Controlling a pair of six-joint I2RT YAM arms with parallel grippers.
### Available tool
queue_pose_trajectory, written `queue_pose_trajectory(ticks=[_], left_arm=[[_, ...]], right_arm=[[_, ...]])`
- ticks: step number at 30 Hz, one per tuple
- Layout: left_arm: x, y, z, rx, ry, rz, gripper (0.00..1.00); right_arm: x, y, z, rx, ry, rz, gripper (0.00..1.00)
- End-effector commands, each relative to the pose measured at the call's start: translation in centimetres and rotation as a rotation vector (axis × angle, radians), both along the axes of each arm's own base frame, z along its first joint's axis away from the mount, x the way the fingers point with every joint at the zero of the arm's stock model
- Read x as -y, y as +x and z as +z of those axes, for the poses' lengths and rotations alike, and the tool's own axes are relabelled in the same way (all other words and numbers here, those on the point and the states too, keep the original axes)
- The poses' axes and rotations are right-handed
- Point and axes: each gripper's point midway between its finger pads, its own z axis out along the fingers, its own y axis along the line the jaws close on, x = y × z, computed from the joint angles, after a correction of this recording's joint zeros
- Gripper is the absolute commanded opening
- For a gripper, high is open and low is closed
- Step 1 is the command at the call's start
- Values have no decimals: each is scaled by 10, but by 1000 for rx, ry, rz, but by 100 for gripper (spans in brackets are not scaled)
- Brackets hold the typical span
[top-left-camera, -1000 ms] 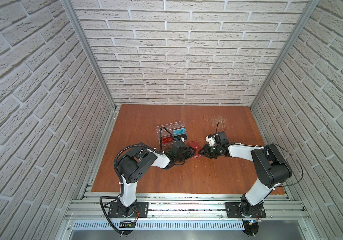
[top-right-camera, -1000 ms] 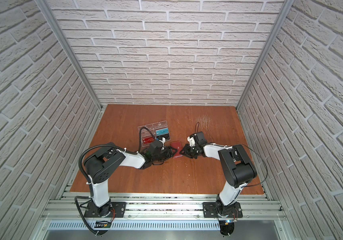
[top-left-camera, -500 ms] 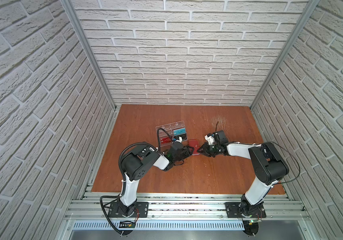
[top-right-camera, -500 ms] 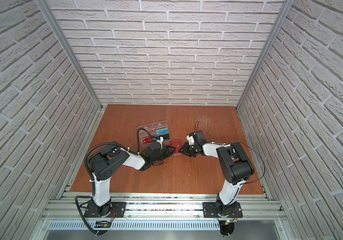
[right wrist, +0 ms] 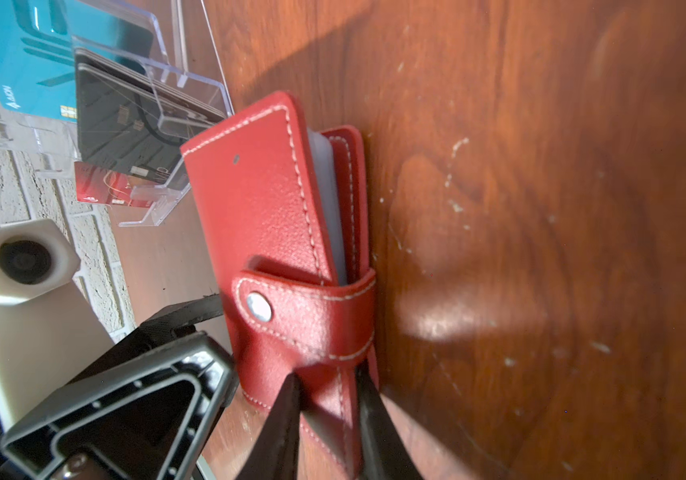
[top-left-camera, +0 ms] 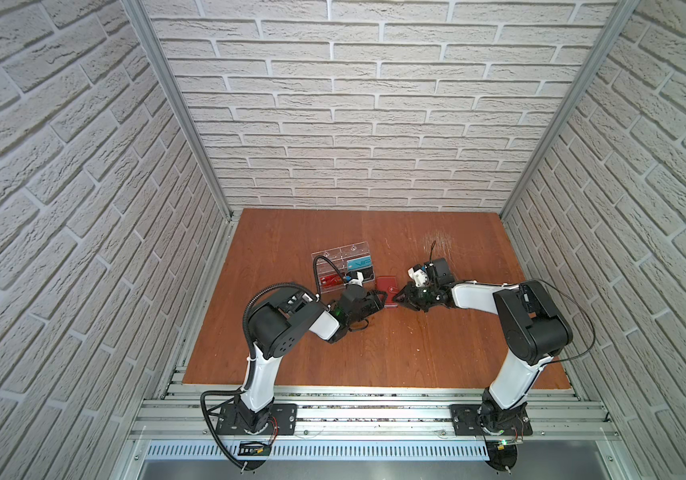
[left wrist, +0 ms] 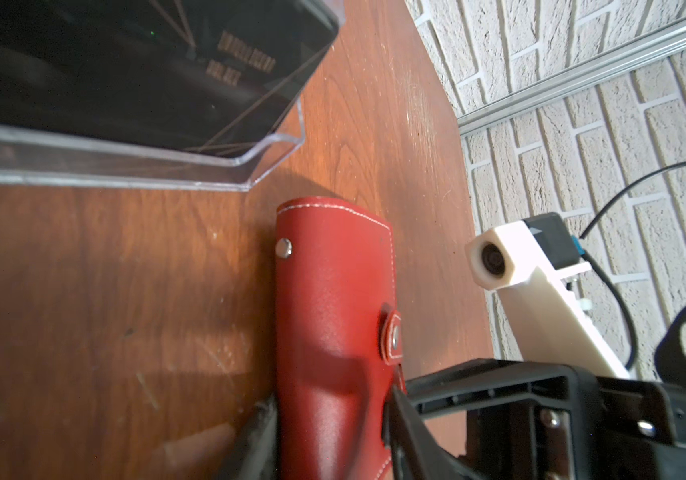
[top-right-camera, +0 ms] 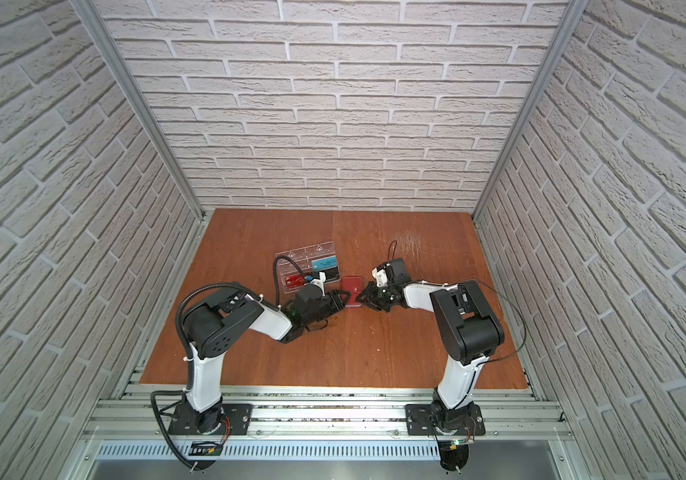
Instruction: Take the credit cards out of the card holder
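In both top views the small red leather-like card holder lies mid-table, just right of the clear acrylic rack. Both grippers have crept in this last second toward the back wall, together with the holder.

Left wrist view: its narrowing jaws flank the holder; gripping or not, I cannot tell.

Right wrist view: the right gripper pinches the holder's near end. The red snap tab is fastened, so the credit cards must wait.

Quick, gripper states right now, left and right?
Left gripper: at the card holder, grip cannot be told.
Right gripper: closed on the card holder's end.
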Motion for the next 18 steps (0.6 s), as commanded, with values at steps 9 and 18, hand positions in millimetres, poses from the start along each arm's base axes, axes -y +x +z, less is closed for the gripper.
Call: queue_pose_trajectory(ticks=[9, 18], left_arm=[[21, -43, -37, -98, 51, -135, 34], [26, -51, -33, -83, 28, -148, 14]], right_arm=[[-1, -22, -43, -112, -70, 9, 22], [-4, -24, -42, -112, -59, 13, 22]])
